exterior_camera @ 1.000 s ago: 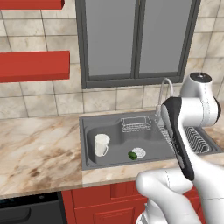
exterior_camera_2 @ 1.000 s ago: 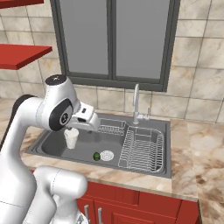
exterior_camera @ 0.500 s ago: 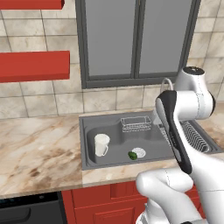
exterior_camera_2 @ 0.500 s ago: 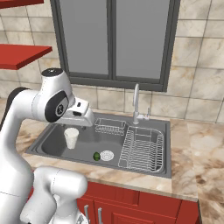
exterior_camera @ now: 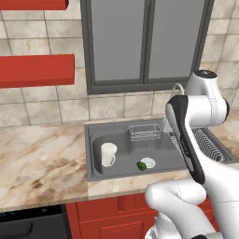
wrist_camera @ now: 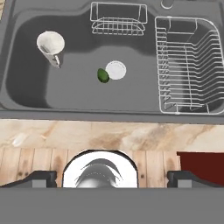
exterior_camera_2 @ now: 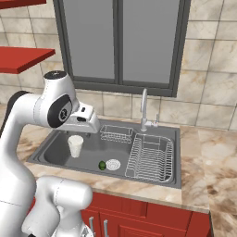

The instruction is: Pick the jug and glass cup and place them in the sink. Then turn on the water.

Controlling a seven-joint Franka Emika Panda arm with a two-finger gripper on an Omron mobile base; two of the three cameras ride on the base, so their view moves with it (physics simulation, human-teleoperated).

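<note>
The pale jug stands upright at the left of the grey sink's big basin. My gripper hangs high over the counter's front edge, looking down into the sink. Its two dark fingertips stand far apart, open, with nothing between them. It is well clear of the jug. The curved chrome tap rises behind the sink. The glass cup is out of view.
A small green object lies beside the round drain. A small wire basket sits at the back, a wire dish rack fills the right basin. Marble counter surrounds the sink.
The arm's upper part has shifted slightly, and the hand has moved up and a little to the left above the sink's front. The jug has stayed put and the jaws have stayed open.
</note>
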